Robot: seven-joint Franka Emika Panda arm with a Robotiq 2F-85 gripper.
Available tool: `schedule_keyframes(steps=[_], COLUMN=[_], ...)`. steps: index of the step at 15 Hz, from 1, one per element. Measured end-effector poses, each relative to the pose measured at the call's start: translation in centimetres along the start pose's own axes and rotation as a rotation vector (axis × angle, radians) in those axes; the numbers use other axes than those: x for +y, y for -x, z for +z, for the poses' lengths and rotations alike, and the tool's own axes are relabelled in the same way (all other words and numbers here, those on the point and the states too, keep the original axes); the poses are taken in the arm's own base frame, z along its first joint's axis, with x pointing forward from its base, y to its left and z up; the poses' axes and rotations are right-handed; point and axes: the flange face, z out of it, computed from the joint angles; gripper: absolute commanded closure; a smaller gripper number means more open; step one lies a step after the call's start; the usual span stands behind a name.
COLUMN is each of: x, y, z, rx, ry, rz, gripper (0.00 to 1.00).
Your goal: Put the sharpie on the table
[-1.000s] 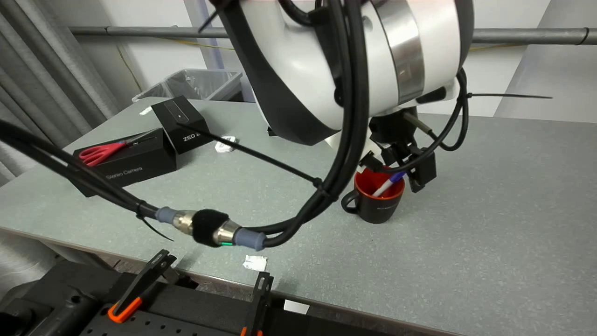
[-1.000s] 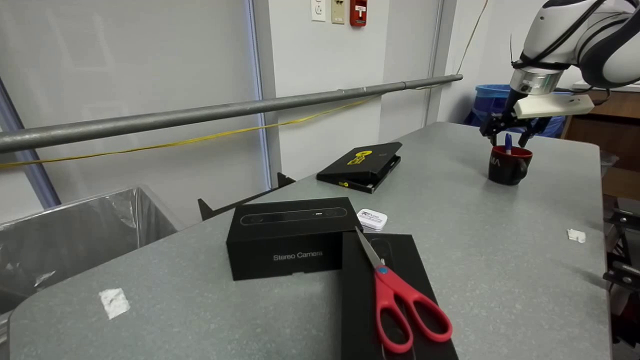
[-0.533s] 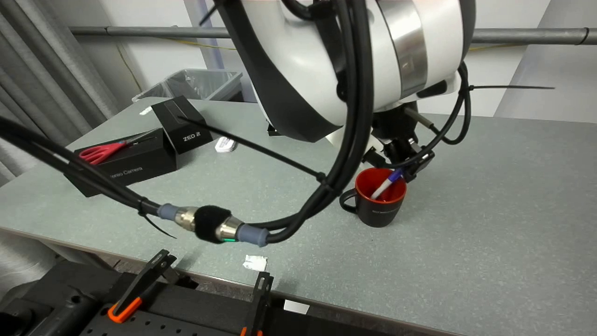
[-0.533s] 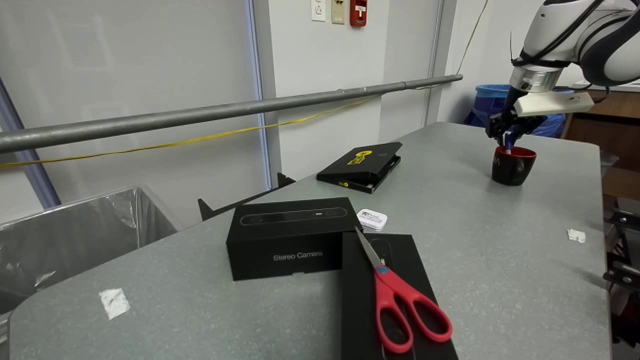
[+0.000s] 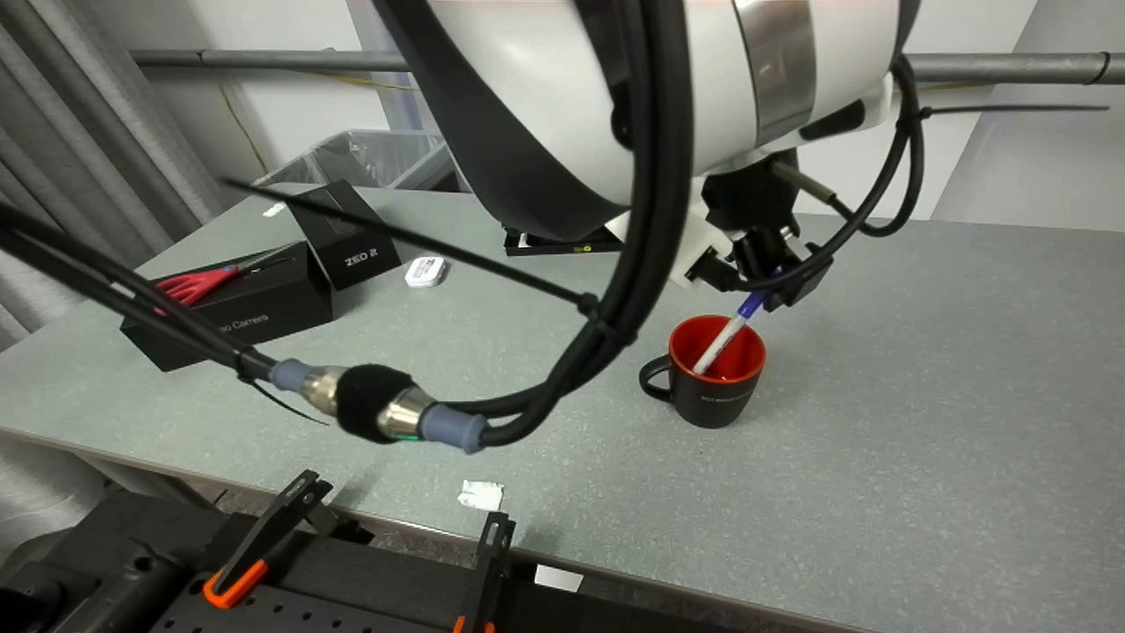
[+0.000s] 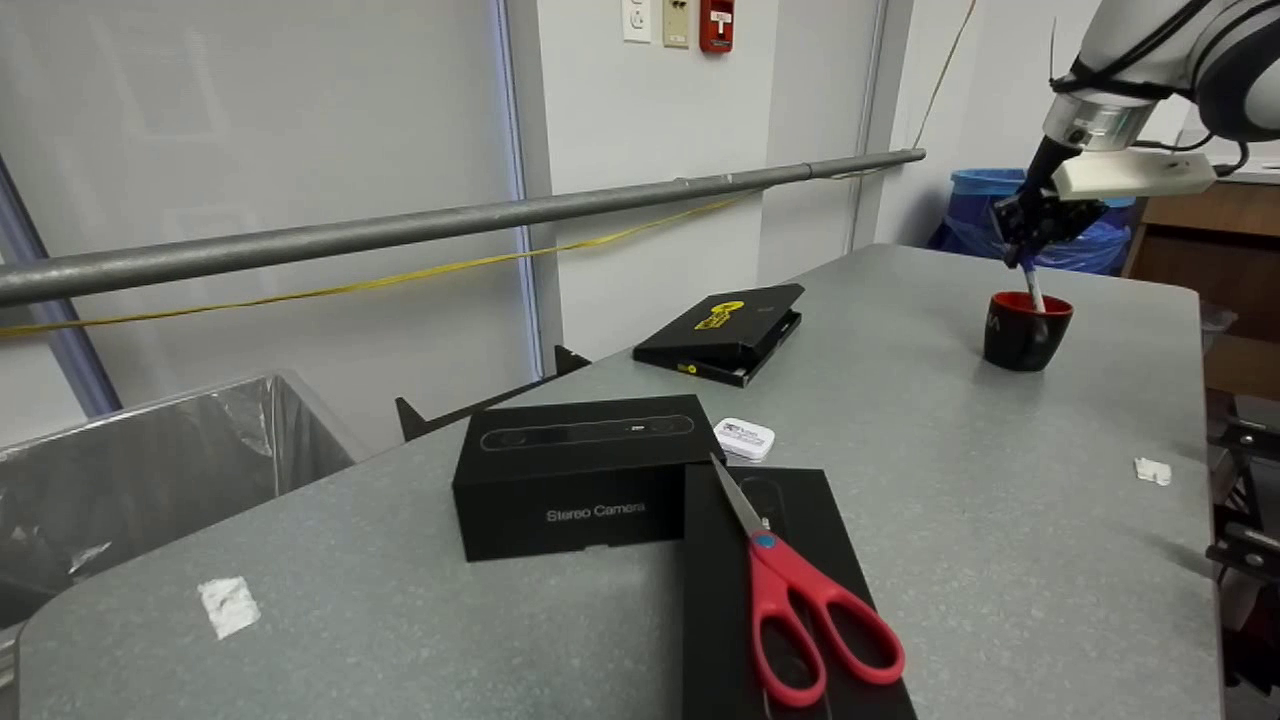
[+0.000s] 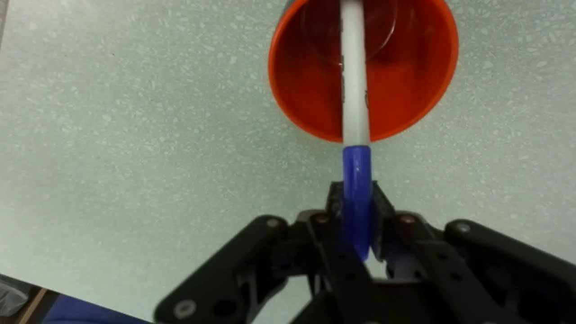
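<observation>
One blue-capped white Sharpie [image 7: 356, 130] slants out of the red-lined black mug [image 5: 714, 400], lower end within the mouth. The fingers [image 7: 382, 211] are clamped on its capped end, presumably so the barrel can clear the rim before placement on the counter [image 5: 923, 422]. Barrel lettering is unreadable; a black camera box [image 5: 347, 255], well apart, is marked "ZED 2".

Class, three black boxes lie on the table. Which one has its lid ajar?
The flat, yellow-marked box: its lid is raised along one edge. The scissors-bearing box and the box beside it look closed.
</observation>
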Motion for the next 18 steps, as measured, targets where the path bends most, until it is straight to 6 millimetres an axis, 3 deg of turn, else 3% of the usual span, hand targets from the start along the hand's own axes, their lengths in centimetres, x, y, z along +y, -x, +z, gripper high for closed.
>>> schedule_keyframes(steps=[4,7,11,16,17,18], x=[1.7,1.3,-4.3,-11.7,-12.8,-13.6], y=[0.2,2.3,9.0,17.0,17.6,17.7], z=[-5.5,-7.4,-5.6,-1.6,-1.2,-0.8], rx=[0.085,0.1,-0.026,-0.217,-0.24,-0.259], ry=[-0.112,-0.186,-0.241,-0.266,-0.267,-0.263], rz=[-0.01,-0.046,-0.181,-0.325,-0.344,-0.36], gripper=[0.97,0.97,0.97,0.97,0.64,0.62])
